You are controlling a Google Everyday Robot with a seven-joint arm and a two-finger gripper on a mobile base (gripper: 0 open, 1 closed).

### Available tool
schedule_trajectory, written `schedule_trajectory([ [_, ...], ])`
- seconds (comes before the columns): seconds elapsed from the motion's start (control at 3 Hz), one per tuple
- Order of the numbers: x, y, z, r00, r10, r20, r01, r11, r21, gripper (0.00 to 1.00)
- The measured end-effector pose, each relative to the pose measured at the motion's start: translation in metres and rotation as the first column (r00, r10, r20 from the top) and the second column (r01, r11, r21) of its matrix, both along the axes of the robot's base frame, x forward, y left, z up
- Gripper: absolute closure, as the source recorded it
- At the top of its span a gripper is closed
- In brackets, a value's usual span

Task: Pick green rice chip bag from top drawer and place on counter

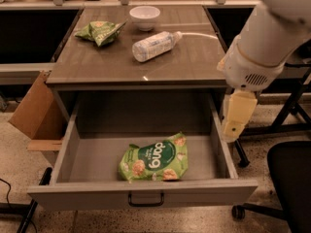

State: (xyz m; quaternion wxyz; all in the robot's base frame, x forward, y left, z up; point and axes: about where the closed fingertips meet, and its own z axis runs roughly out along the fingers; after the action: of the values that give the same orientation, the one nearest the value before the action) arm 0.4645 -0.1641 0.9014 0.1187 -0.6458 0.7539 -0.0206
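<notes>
The green rice chip bag [154, 159] lies flat in the open top drawer [87, 194], near its front middle, with the white "dang" lettering facing up. The drawer is pulled fully out below the counter [97, 64]; its dark pull handle [146, 200] faces me. My gripper [234, 123], a pale yellow piece hanging from the white arm [265, 47], is above the drawer's right wall. It is to the right of the bag, higher than it, and not touching it.
On the counter lie a smaller wrinkly light-green bag [99, 31], a white bowl [145, 16], and a plastic bottle [154, 45] on its side. A cardboard box [34, 110] stands left of the drawer. A black chair [291, 178] stands at the right.
</notes>
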Motion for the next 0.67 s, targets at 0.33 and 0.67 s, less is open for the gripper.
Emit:
schedule_trajectory([
  [0.33,0.0117,0.0398,-0.0756,0.9893,0.069,-0.128,-0.064,0.997,0.036,0.0],
  [0.67,0.0118,0.0399,-0.0758,0.9893,0.069,-0.129,-0.064,0.997,0.036,0.0],
])
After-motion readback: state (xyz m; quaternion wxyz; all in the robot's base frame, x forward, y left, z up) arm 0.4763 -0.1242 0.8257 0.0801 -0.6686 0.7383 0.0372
